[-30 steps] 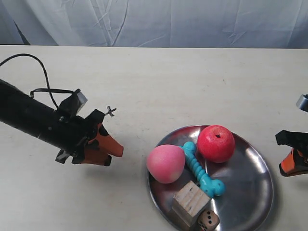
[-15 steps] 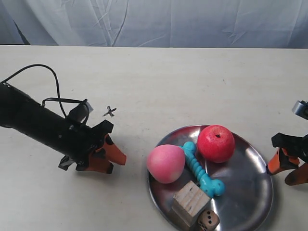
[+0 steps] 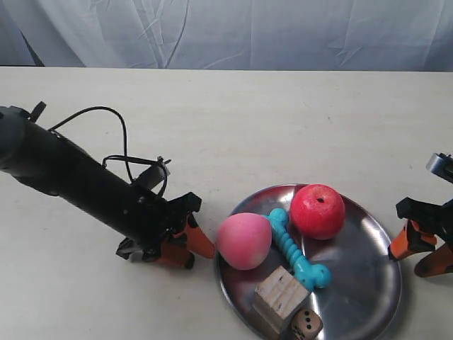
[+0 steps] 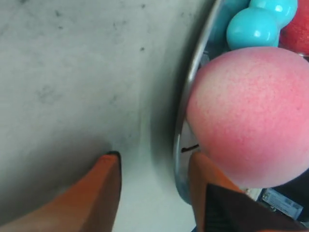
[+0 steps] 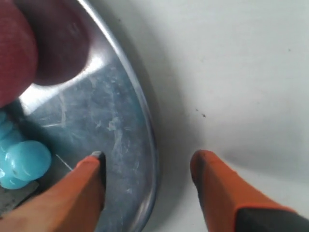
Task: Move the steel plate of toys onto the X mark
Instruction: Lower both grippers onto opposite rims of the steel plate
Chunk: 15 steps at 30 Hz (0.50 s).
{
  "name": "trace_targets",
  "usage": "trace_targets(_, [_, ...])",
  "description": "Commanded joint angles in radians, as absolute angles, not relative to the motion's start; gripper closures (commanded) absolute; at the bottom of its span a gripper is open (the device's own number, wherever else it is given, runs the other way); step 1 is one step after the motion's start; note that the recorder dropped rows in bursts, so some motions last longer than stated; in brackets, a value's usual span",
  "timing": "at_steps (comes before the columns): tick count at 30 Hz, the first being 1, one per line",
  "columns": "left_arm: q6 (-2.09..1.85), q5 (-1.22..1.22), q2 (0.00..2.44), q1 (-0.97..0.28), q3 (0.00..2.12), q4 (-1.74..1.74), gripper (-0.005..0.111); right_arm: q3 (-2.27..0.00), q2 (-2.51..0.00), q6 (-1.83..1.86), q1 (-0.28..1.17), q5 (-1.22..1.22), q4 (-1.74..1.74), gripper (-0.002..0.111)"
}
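Left arm: black link runs in from the exterior view's left edge and slants down across the desk (image 3: 283, 113) toward the steel plate (image 3: 361, 269), with a black cable (image 3: 117, 127) looped above it. Wrist pitched down, low over the surface.

Left end effector (image 3: 192, 244) sits at the plate edge nearest the peach (image 3: 243, 241). In the wrist view the left end effector (image 4: 154, 157) is spread apart and straddles the rim (image 4: 186, 106): one orange finger over bare desk, the other on the plate side, tucked under the peach (image 4: 246, 111). Nothing clamped. Can't tell if either pad touches the metal.

Right arm: only the wrist and right end effector (image 3: 416, 253) show, at the exterior view's right edge, beside the opposite edge of the plate. In the wrist view the right end effector (image 5: 148, 155) is also spread apart across the rim (image 5: 111, 121), one finger over the plate floor, the other over the desk. Not gripping; contact unclear.

Plate lies flat on the desk at the exterior view's lower right, its near edge cut off by the frame. Toys all in it:
- apple (image 3: 318, 210) on the far side
- peach at the edge toward the left arm
- turquoise bone (image 3: 297, 248) lying between them, running toward the centre
- wooden cube (image 3: 282, 297) and die (image 3: 306, 324) at the near edge, side by side

White curtain (image 3: 226, 32) behind the desk.
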State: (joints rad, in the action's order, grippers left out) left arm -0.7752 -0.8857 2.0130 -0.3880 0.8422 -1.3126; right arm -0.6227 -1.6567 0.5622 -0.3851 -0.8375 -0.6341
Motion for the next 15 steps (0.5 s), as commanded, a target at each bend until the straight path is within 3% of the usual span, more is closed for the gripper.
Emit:
trace_targets(1, [-0.758, -0.818, 2.044, -0.402, 0.877, -1.313, 0.062, -0.622, -1.656, 0.57, -0.36, -0.842, -0.64, 0.054])
trace_targets(12, [-0.74, -0.822, 2.083, -0.402, 0.909, -1.288, 0.062, -0.622, -1.656, 0.576, -0.278, -0.806, -0.634, 0.054])
trace_targets(15, [-0.743, -0.822, 2.083, -0.402, 0.909, -1.285, 0.069, -0.622, -1.656, 0.576, -0.278, -0.806, -0.636, 0.054])
